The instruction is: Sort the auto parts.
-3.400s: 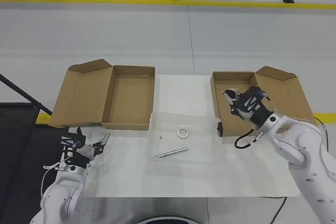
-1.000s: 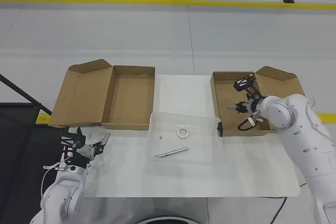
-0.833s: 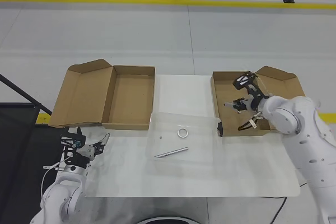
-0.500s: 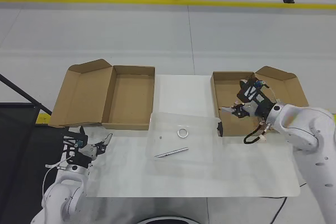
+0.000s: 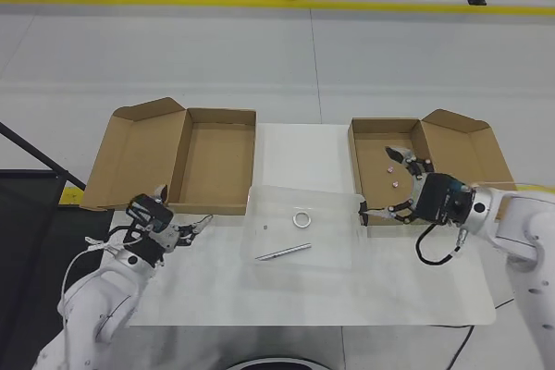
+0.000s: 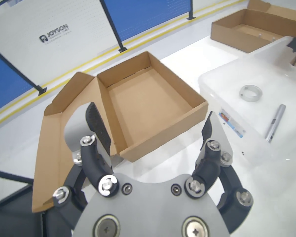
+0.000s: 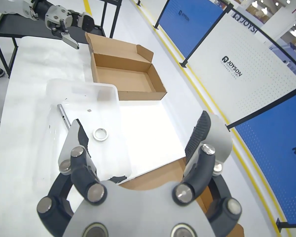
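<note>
The ring (image 5: pixel 302 219) and rod (image 5: pixel 283 251) lie apart in the clear tray (image 5: pixel 335 233) at frame centre. The right gripper (image 5: pixel 386 183), jaws wide, hangs over the right box (image 5: pixel 353 148) at its left wall. It would do best to centre over the ring before closing. The left gripper (image 5: pixel 196 229), lower left, gapes too.

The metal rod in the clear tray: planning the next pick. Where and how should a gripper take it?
Probably at mid-length, from above, jaws closing across its thin width: the rod lies flat on the floor of the tray, whose walls block side approaches.
</note>
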Robot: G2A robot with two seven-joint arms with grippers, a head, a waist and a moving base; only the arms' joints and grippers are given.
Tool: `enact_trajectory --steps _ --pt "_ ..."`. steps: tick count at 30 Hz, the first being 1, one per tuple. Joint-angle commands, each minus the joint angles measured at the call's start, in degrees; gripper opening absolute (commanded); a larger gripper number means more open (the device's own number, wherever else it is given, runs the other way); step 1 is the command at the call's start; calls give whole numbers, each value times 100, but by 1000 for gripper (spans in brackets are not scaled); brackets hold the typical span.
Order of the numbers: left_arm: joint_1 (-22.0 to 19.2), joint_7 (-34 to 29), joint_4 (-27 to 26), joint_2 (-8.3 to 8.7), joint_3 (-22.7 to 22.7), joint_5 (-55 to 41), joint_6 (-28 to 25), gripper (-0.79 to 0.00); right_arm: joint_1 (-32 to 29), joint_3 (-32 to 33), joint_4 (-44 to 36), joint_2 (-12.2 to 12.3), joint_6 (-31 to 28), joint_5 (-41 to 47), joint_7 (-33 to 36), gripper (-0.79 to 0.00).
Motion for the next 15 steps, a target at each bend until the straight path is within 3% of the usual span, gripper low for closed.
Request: enact_trajectory --steps 1,8,15 --pt "-154 -153 -169 13 106 122 -241 0 -134 71 19 15 32 -136 -75 0" --pt "-752 -963 -350 51 575 415 -1094 0 -315 161 -89 36 62 -115 61 0" --pt "-791 -999 -343 53 588 441 -1108 0 -315 161 -89 36 62 -115 61 0"
